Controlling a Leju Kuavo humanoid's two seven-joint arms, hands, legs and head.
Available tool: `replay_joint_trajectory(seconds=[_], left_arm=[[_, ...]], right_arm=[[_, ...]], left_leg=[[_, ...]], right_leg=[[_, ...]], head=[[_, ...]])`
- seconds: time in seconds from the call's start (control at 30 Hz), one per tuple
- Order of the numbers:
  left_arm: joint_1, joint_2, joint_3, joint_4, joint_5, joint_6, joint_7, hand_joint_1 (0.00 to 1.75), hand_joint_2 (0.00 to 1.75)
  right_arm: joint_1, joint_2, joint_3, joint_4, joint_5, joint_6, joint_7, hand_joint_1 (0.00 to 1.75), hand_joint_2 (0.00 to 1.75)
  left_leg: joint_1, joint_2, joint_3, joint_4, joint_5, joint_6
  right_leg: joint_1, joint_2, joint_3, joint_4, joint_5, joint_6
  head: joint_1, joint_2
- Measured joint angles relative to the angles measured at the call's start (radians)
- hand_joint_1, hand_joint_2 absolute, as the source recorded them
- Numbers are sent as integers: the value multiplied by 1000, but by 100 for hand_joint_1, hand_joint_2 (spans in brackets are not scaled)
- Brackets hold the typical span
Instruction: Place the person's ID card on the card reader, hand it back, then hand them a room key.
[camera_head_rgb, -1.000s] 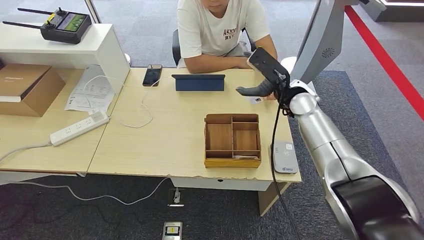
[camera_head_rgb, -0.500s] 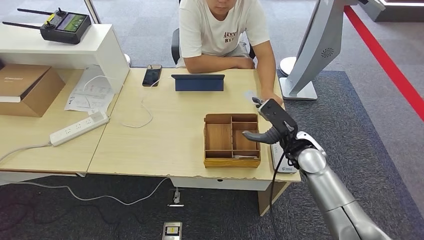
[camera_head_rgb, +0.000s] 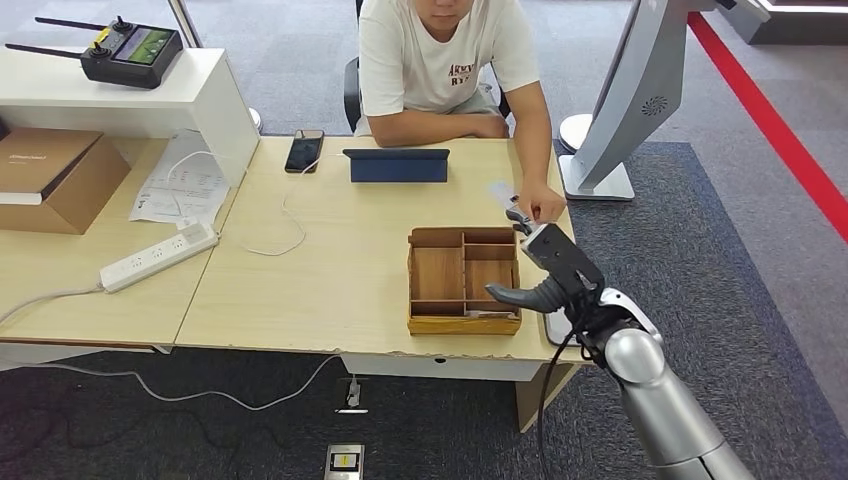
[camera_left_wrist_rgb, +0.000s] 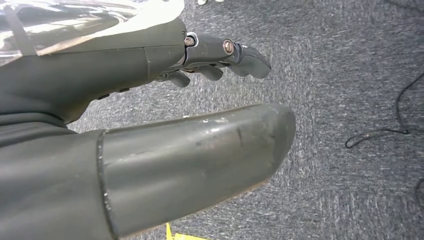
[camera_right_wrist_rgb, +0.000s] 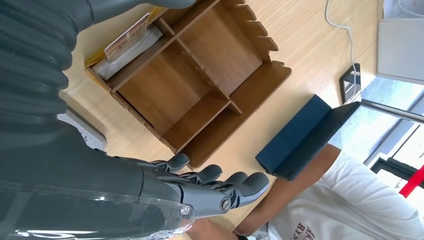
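The white ID card lies beside a person's hand (camera_head_rgb: 541, 207) at the table's far right. My right hand (camera_head_rgb: 552, 268) hovers open and empty just right of the wooden box (camera_head_rgb: 465, 280), over the grey card reader (camera_head_rgb: 553, 328), which it mostly hides. In the right wrist view my fingers (camera_right_wrist_rgb: 215, 185) are stretched out beside the box (camera_right_wrist_rgb: 200, 75), with the reader (camera_right_wrist_rgb: 85, 131) below the palm. Room key cards (camera_head_rgb: 470, 314) lie in the box's front slot (camera_right_wrist_rgb: 127, 39). My left hand (camera_left_wrist_rgb: 150, 65) hangs open over grey carpet.
A dark blue tablet (camera_head_rgb: 397, 165) stands in front of the person, with a phone (camera_head_rgb: 305, 150) and cable beside it. A power strip (camera_head_rgb: 158, 257), papers and a cardboard box (camera_head_rgb: 50, 175) lie at the left. A monitor stand (camera_head_rgb: 600, 180) sits right of the table.
My right hand has pulled back from the person's side to the near table edge, over the card reader. The ID card lies on the table beside the person's hand.
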Motion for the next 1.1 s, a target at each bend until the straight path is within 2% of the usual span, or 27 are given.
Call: replay_joint_trajectory(seconds=[0.27,0.53,0.63,0.9,1.1], left_arm=[[-1,0,0,0,-4,0,-3,0,0],[-2,0,0,0,-1,7,-2,0,0],[-3,-1,0,0,-1,12,-1,0,0],[-3,-3,0,0,-2,17,5,0,0],[-4,-6,0,0,-2,18,8,0,0]], right_arm=[[14,-13,3,-52,136,-12,-7,0,175],[58,-36,28,-117,587,-114,-15,0,175],[78,-41,42,-128,701,-133,3,0,175],[156,-43,67,-166,857,-182,59,0,175],[188,-41,104,-169,967,-249,66,0,175]], left_leg=[[0,0,0,0,0,0],[0,0,0,0,0,0],[0,0,0,0,0,0],[0,0,0,0,0,0],[0,0,0,0,0,0]], right_leg=[[0,0,0,0,0,0],[0,0,0,0,0,0],[0,0,0,0,0,0],[0,0,0,0,0,0],[0,0,0,0,0,0]], head=[[0,0],[0,0],[0,0],[0,0],[0,0]])
